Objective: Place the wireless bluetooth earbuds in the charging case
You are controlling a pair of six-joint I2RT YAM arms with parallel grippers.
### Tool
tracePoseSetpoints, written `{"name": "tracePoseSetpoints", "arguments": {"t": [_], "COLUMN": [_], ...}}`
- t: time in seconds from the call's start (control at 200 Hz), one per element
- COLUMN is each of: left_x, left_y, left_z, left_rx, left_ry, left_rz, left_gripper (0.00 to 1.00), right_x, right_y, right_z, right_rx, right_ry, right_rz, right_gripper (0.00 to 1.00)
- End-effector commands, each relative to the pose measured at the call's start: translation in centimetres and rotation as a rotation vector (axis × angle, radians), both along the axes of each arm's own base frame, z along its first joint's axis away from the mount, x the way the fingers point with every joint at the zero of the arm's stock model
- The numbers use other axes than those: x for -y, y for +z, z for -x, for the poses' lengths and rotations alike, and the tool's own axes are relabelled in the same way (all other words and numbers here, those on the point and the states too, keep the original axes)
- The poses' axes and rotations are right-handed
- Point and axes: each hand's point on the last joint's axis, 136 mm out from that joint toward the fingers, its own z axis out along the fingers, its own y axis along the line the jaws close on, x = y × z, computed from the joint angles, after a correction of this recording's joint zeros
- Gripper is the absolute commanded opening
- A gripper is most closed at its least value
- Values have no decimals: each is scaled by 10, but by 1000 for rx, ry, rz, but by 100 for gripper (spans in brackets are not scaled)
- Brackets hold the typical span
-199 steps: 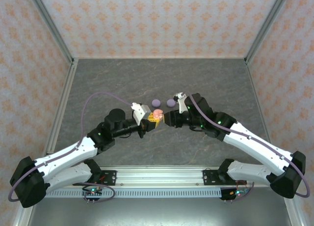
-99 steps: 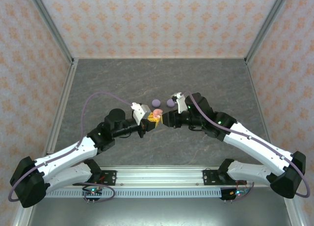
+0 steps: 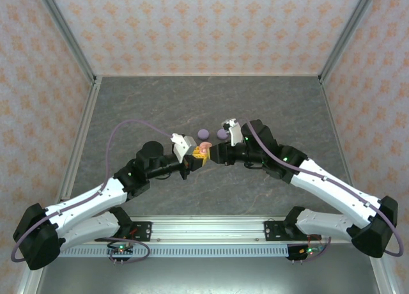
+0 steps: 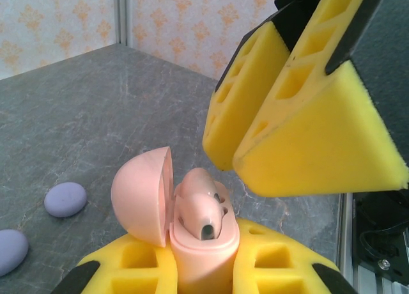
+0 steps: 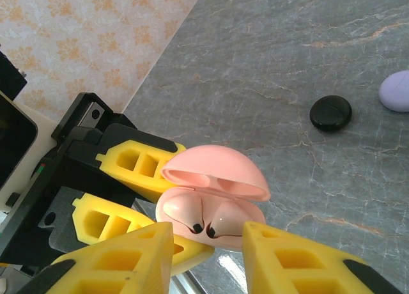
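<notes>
Top external: we log the left claw (image 3: 195, 154) clamped on the open pink charging case (image 3: 204, 147) above the counter (image 3: 192, 102), with the right claw (image 3: 214, 154) just beside it.

Left wrist: one of the pink earbuds (image 4: 201, 201) sits in the case.

Right wrist: both earbuds are in their wells. The right claw is parted and empty. A black case (image 5: 331, 112) lies shut beyond.

Remaining, we judge: closing the lid.

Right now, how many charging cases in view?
4: pink case open in left end effector, two lavender cases and black case on table; others may be hidden.
</notes>
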Motion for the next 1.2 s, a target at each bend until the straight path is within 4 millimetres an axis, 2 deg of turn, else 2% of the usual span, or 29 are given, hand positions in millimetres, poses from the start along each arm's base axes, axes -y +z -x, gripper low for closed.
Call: {"name": "tracePoseSetpoints", "arguments": {"t": [0.0, 0.165, 0.26, 0.39, 0.52, 0.641, 0.701, 0.881, 0.956, 1.196], "left_x": [5, 5, 5, 4, 4, 8, 10, 13, 13, 16], "left_y": [10, 11, 11, 14, 18, 24, 26, 27, 28, 20], "left_z": [2, 2, 2, 6, 10, 18, 22, 25, 24, 20], "left_rx": [22, 26, 25, 32, 39, 42, 42, 35, 37, 15], "left_ry": [-21, -22, -21, -29, -52, -98, -126, -152, -147, -144], "left_rz": [27, 28, 28, 36, 52, 76, 89, 98, 98, 78], "left_gripper": [0, 0, 0, 0, 0, 0, 0, 0, 0, 0], "right_x": [-6, -8, -2, 15, 25, 15, 8, -7, -9, -10], "right_y": [12, 11, 14, 26, 33, 29, 28, 34, 37, 69], "right_z": [-4, -6, -7, -7, -6, -1, 0, 3, 4, 17], "right_rx": [24, 23, 41, 78, 34, -30, -48, -85, -90, -29], "right_ry": [7, 5, -17, -41, -15, 55, 87, 162, 181, 262], "right_rz": [-46, -44, -27, -45, -149, -249, -289, -383, -397, -483], "right_gripper": [35, 35, 37, 52, 69, 83, 85, 84, 81, 72]}}
